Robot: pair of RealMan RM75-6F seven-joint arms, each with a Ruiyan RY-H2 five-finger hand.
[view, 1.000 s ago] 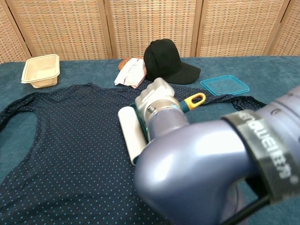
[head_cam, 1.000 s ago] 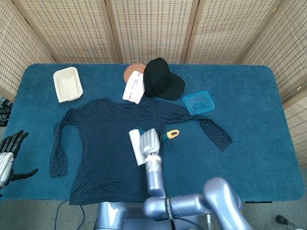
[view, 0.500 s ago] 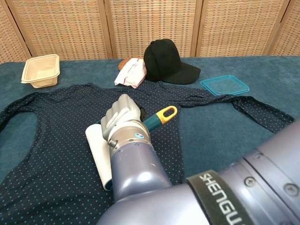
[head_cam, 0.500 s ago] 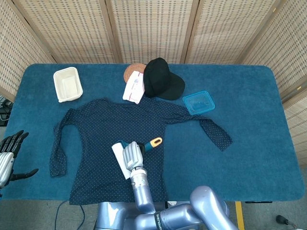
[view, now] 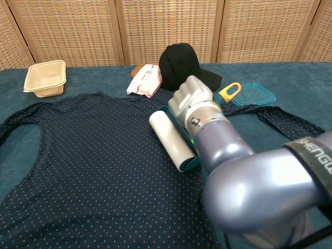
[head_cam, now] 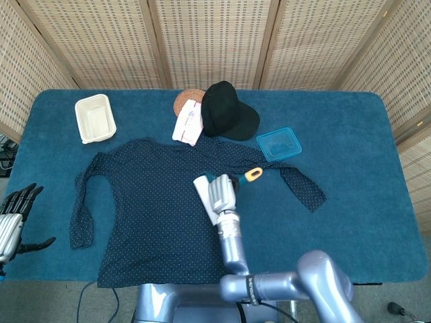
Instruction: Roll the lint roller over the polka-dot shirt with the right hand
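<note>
Gripping the lint roller (view: 171, 140), the right hand (view: 194, 101) has its fingers (view: 182, 98) curled tightly round the teal handle, so the roller is firmly held. The white sticky drum lies flat on the polka-dot shirt (head_cam: 155, 208), touching the cloth near the shirt's right edge, just below the base of its right sleeve. The yellow loop at the handle's end sticks out past the hand, over the sleeve and toward the blue lid (head_cam: 279, 143).

The left hand (head_cam: 13, 219) hangs well off to the shirt's left, at the worktop's (head_cam: 357, 195) front-left edge. Its fingers are spread apart and hold nothing.

To the left of the roller the shirt's whole body stretches out, flat and uncovered, as far as the left sleeve. Right of the shirt lies bare blue worktop; only the right sleeve trails across it, ending well short of the far edge.

Behind the shirt, close to its collar, sit a black cap (head_cam: 227, 111), a white packet (head_cam: 188, 122) and a round brown mat (head_cam: 183, 99) partly under the packet. A cream tray (head_cam: 95, 118) stands beyond the shirt's left shoulder.
</note>
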